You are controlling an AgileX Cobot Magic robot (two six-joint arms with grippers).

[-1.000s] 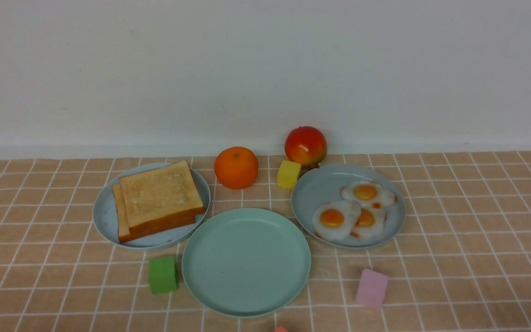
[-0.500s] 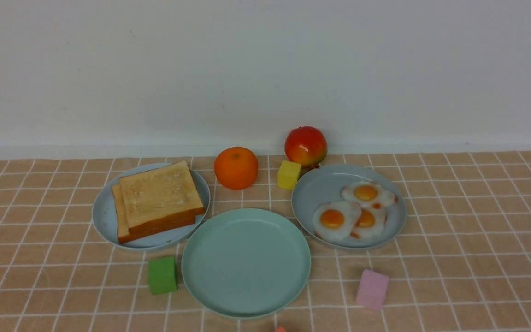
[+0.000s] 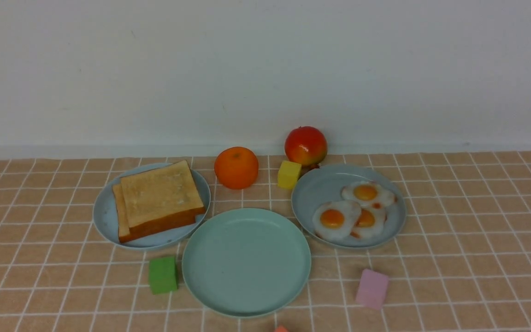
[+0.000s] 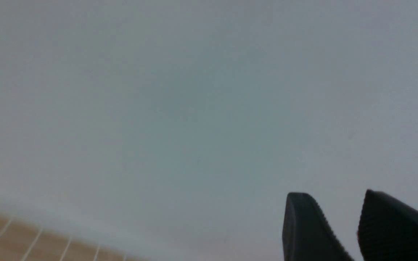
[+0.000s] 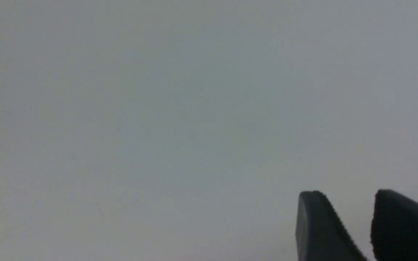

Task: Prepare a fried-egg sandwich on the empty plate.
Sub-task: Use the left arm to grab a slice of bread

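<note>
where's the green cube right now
In the front view the green cube sits on the robot's left, close beside the left edge of the empty plate and nearer the camera than the light blue plate holding the bread slices.

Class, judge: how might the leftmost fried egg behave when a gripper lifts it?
The leftmost fried egg looks thin and flat, so probably light and bendy. Its glossy white may be slippery. It overlaps the middle egg, which might shift.

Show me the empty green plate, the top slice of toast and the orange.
green plate (image 3: 246,262), front view, bare middle.
top slice of toast (image 3: 161,192), front view, centre of face.
orange (image 3: 236,168), front view, its middle.
</note>
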